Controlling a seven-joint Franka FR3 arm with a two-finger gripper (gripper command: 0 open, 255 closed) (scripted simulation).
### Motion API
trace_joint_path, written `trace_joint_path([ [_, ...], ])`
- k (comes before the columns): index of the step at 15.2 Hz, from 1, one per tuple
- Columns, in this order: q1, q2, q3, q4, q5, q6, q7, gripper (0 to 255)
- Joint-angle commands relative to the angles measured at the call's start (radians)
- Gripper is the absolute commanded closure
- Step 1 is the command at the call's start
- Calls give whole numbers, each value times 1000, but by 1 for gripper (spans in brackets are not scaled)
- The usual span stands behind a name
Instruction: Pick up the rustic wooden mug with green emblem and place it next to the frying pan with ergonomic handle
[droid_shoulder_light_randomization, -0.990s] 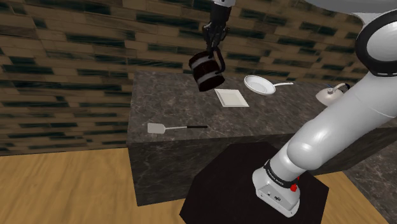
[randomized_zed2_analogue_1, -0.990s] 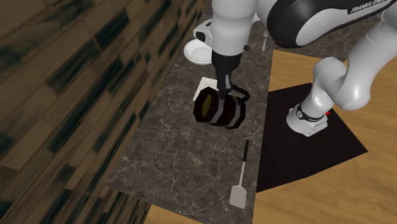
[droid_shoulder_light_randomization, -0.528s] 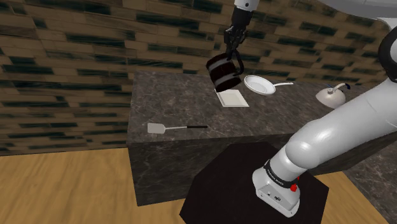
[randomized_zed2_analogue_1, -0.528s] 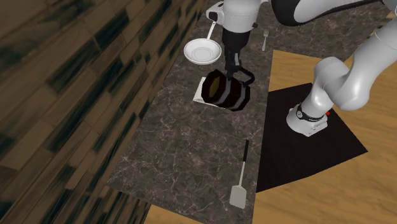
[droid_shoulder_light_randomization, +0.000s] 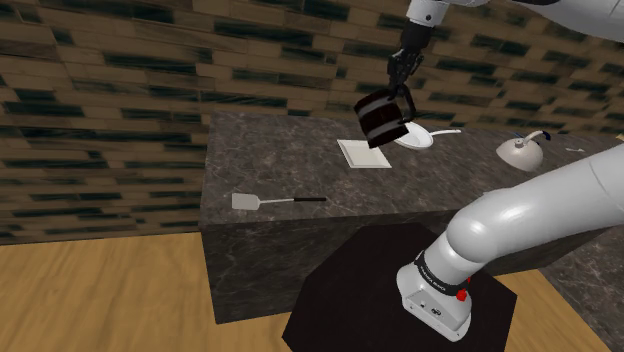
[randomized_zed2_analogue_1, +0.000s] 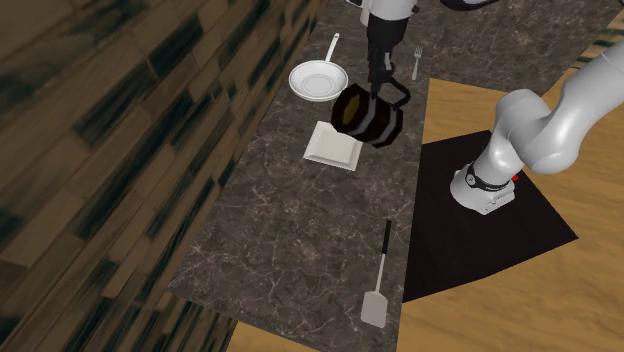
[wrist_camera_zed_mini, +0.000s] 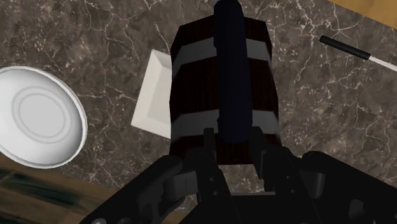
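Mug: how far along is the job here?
Done: the mug is off the counter, jaws shut on its handle. In hand: it hangs tilted by the square plate and close to the frying pan. Left: set it down beside the pan and release.

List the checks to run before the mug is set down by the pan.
1. Hand shut on mug handle: ok.
2. Mug off the counter: ok.
3. Mug upright: not ok, it hangs tilted.
4. Bare counter beside pan: ok.
5. Mug clear of plate: cannot tell, the two overlap in the wrist view.
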Motion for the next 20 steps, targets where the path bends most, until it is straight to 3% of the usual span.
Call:
trace_joint_path([
  [1,-18,-18,-32,-10,-15,-4,-47,255],
  [10,-95,-66,-184,-31,-88,-14,-256,255],
  [20,-165,-15,-376,47,-143,-11,-511,255],
])
